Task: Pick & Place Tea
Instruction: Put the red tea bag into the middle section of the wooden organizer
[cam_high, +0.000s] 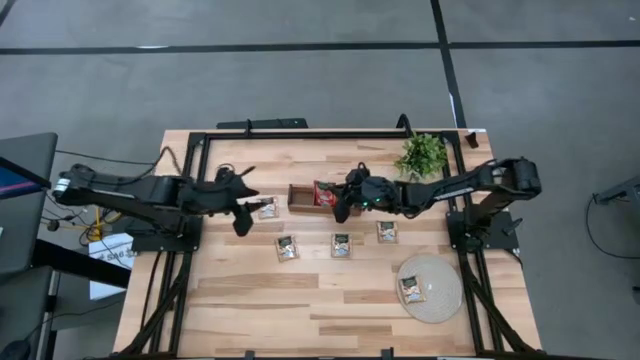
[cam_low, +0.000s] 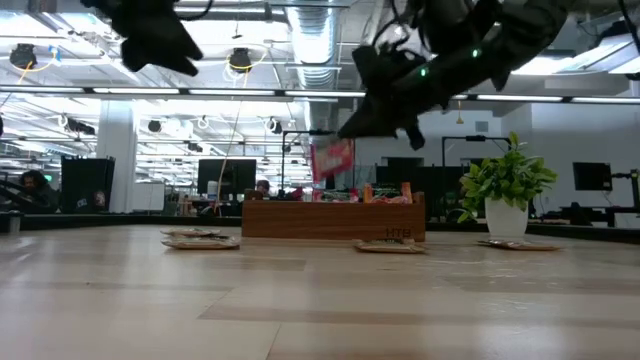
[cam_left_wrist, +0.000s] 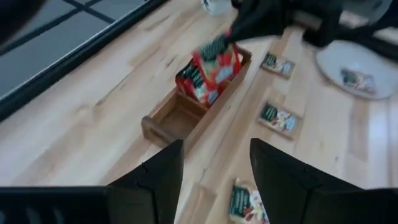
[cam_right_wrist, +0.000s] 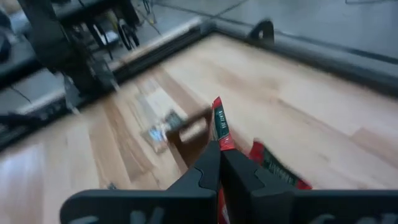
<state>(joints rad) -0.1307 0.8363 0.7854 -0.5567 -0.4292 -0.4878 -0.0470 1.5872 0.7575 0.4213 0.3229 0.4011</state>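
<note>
A red tea sachet (cam_low: 332, 160) hangs over the middle of the long wooden box (cam_high: 303, 196) at the table's middle, with my right gripper (cam_high: 338, 200) shut on it. More red sachets (cam_low: 386, 192) stand in the box. My left gripper (cam_high: 243, 218) hovers open left of the box, beside a pale sachet (cam_high: 267, 208) that lies flat on the table, and touches nothing. Three pale sachets (cam_high: 341, 245) lie flat in a row nearer the front. Another (cam_high: 412, 290) lies on the round woven mat (cam_high: 440, 300). My right gripper pinches the red sachet by its upper edge (cam_right_wrist: 219, 135) between its two fingers. The fingers come slanting down from the table's right side. The sachet hangs upright below the fingertips. In the low view its lower edge (cam_low: 334, 182) is just above the box's rim.
A potted green plant (cam_high: 422, 155) stands at the back right, close behind my right arm. A black metal frame (cam_high: 300, 134) runs along the table's far edge and sides. Bare wood lies along the front left.
</note>
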